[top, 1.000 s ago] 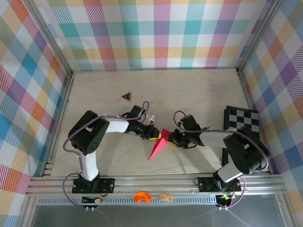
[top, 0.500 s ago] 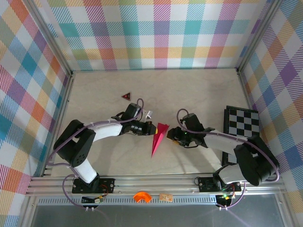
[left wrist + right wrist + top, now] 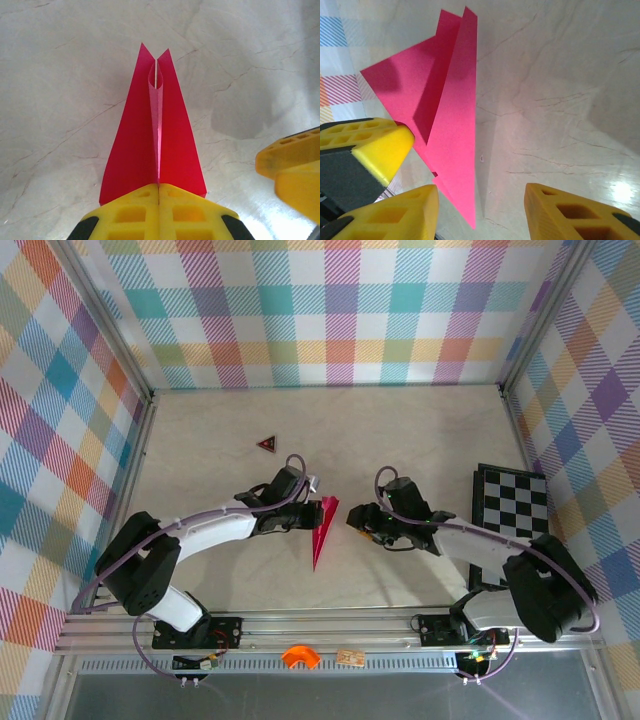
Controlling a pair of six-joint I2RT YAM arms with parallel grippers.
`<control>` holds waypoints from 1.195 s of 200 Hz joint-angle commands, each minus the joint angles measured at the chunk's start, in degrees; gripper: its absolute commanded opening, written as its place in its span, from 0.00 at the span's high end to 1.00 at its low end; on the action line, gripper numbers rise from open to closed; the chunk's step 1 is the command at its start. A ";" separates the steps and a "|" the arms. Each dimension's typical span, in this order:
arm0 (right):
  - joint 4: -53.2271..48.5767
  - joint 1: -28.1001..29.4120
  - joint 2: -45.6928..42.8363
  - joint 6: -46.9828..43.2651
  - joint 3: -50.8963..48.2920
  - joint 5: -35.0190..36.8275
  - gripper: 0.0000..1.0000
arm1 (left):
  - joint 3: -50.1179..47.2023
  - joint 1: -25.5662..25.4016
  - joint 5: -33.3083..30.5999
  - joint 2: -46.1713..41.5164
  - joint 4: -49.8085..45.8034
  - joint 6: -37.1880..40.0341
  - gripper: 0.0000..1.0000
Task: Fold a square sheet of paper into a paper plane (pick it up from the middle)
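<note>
Our left claw (image 3: 159,187) pinches the paper plane (image 3: 322,532) by its keel, over the tabletop's (image 3: 420,440) middle; our right claw (image 3: 354,524) gapes empty just beside; we judge it light, flimsy, crease-prone; grip the layered keel.

The tabletop (image 3: 420,440) in front of me is a pale, cream-coloured surface with faint marble-like veins, slightly glossy. It is boxed in on three sides by upright walls.

A tiny dark red triangle (image 3: 266,444) lies flat on it, left of centre and toward the far side, with bare surface all around it. A black-and-white checkerboard (image 3: 512,495) lies flat at the right edge, close to the right wall and well apart from the triangle. My right arm covers its near corner.

Over the middle, my left claw (image 3: 159,192) is clamped on the magenta-pink paper plane (image 3: 322,530). I cannot tell whether the plane touches the surface.
</note>
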 commanded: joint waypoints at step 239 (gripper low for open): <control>4.37 4.97 16.99 3.30 7.63 -1.74 0.90 | -3.22 -1.87 -0.60 -7.14 -5.95 -2.49 0.68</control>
